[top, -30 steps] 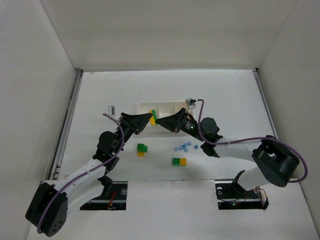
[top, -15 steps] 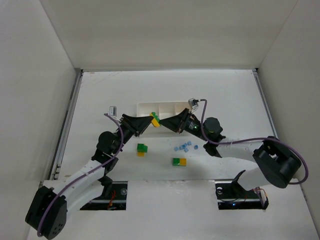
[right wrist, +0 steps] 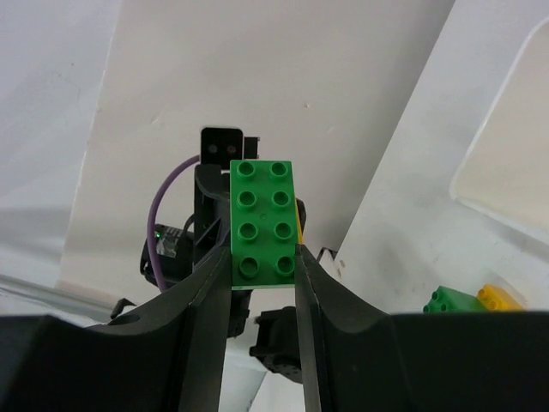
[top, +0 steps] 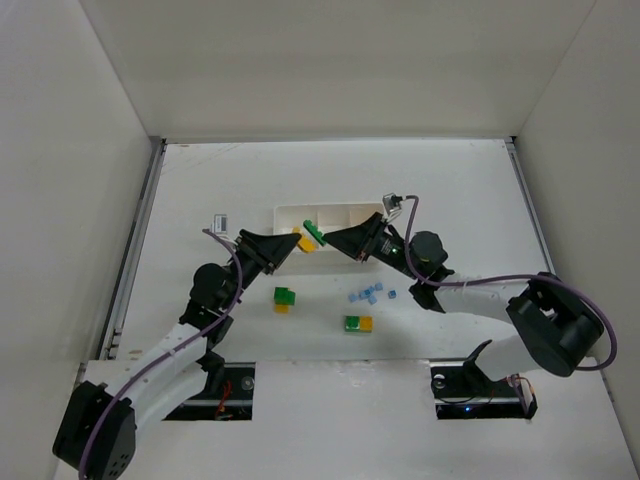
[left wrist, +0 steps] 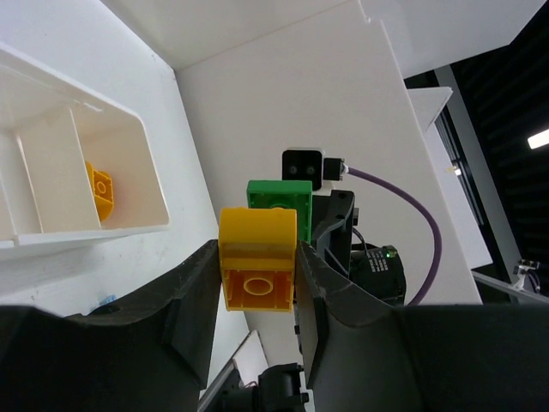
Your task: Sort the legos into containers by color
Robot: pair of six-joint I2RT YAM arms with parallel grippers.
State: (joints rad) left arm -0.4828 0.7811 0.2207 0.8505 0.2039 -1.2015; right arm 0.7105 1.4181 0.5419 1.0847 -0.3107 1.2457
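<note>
One yellow-orange plastic brick (left wrist: pixel 101 193) sorted, lying in end compartment of white three-compartment plastic tray (top: pixel 340 210). Left gripper (top: pixel 293 243) clamps yellow square brick (left wrist: pixel 257 270); right gripper (top: pixel 322 240) clamps green eight-stud brick (right wrist: pixel 262 219); both over tray's near edge. Unsorted mid-table: green-yellow stacked pairs (top: pixel 285 299), tiny light-blue bricks (top: pixel 370 294).

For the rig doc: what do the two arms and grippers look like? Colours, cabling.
Both alike: white tubular links on the left arm and right arm, bulky black joint housings, a purple cable looping along each. The left gripper and right gripper have two matte black, tapered fingers. Small grey camera block on each wrist.
</note>
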